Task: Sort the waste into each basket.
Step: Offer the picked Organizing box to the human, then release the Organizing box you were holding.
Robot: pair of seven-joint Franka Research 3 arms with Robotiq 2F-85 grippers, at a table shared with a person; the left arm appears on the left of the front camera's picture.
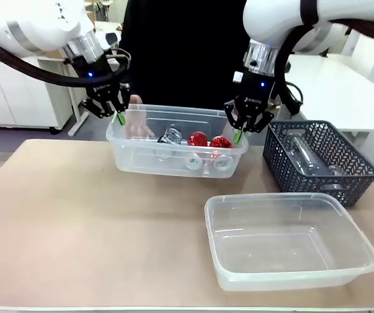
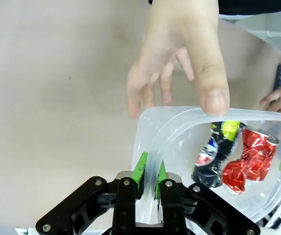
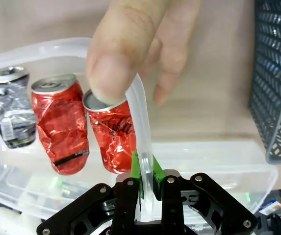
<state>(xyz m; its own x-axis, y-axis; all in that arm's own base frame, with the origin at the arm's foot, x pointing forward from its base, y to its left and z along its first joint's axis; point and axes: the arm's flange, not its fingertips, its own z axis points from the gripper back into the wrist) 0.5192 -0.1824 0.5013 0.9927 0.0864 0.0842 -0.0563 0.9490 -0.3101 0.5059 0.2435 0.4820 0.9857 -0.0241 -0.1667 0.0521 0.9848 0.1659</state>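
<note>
Front view gives me a pale beige tabletop [image 1: 76,222] with white cabinets [image 1: 17,91] behind at left. My left gripper [image 1: 119,117] and right gripper [image 1: 238,135] each pinch tight an end rim of the clear rectangular plastic tub [image 1: 141,160] at far centre, which holds dented, crushed red and silver drink cans [image 1: 198,139]. A second clear tub [image 1: 265,197] sits nearer, right.

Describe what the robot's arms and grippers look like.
The left arm and right arm are glossy white with silver wrist rings and black cables. The left gripper and right gripper are black with green pads and a blue light.
</note>
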